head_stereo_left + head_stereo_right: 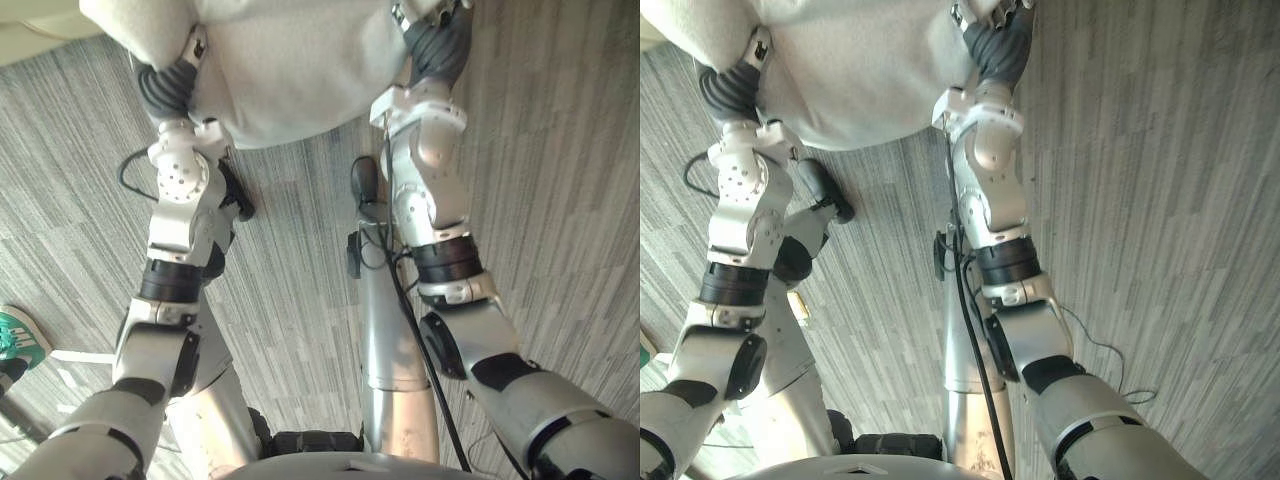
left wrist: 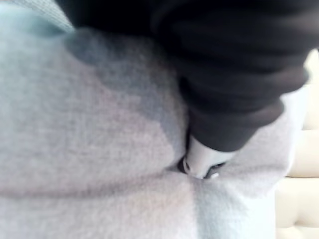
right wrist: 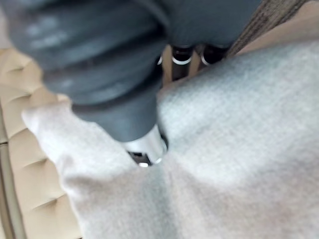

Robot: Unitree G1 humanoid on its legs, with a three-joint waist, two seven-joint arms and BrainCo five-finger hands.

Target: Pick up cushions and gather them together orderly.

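Now | grey cushion point(image 1: 290, 70) at 12 o'clock, over carpet point(image 1: 560, 200) | left hand point(image 2: 204, 160) pressed into its 9 o'clock side, grip cannot be told | right hand point(image 3: 143, 145) pressed into its 3 o'clock side, grip hidden too | beige sofa point(image 3: 30, 164) behind.

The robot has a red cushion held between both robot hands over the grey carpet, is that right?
Not quite: the cushion is light grey, not red, as the left eye view shows. It is held between the left robot hand and the right robot hand over the grey carpet.
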